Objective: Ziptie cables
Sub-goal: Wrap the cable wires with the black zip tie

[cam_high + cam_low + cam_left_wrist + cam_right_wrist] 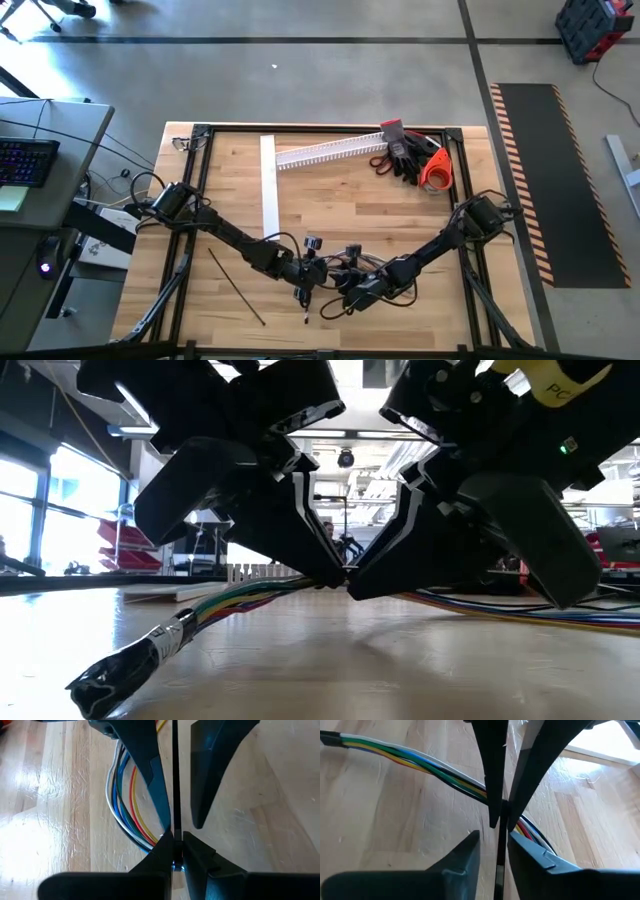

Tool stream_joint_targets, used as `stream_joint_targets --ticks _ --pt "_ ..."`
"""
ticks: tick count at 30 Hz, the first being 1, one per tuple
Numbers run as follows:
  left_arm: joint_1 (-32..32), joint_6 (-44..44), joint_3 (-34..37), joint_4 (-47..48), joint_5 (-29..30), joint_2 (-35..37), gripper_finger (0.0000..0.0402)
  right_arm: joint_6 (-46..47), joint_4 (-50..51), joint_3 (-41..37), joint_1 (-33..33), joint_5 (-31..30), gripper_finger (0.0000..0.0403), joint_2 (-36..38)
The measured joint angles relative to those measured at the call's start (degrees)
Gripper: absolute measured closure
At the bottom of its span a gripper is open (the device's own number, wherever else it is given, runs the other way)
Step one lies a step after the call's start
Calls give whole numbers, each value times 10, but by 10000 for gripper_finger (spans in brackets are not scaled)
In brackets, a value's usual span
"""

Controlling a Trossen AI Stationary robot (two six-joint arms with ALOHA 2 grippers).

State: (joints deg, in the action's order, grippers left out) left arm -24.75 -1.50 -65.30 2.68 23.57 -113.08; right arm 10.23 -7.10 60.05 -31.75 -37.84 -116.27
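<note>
Cables: multicoloured wires, black-taped end.

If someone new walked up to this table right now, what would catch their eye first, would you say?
Most likely the two grippers, the left gripper and the right gripper, meeting tip to tip in the middle of the table's near half over the bundle of coloured cables. A thin black ziptie runs straight between their fingers, pinched by the left gripper. After that, the orange-and-black gloves at the far right corner.

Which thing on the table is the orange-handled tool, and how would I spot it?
Start at the wooden table's far right corner, where the black gloves lie. The orange-handled tool lies right beside them, nearest the table's edge. It is the only bright orange thing there.
</note>
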Motion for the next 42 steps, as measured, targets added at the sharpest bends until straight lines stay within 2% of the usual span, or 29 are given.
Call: stream_joint_targets --ticks 12,17,24,33,37,42 --pt "-1 5 0 2 -4 0 396 2 -4 0 -2 -12 398 0" --pt "0 5 -1 12 -5 0 396 34 1 0 -4 -4 401 0" --pt "-1 9 -3 23 -9 0 396 133 66 3 -33 -28 402 0" --pt "-1 -7 -1 37 -4 0 396 154 66 1 -30 -20 402 0" --pt "-1 -16 0 41 -15 0 378 159 62 0 -22 5 388 0" --pt "0 -14 2 76 -10 18 320 168 58 -1 -10 46 318 7"
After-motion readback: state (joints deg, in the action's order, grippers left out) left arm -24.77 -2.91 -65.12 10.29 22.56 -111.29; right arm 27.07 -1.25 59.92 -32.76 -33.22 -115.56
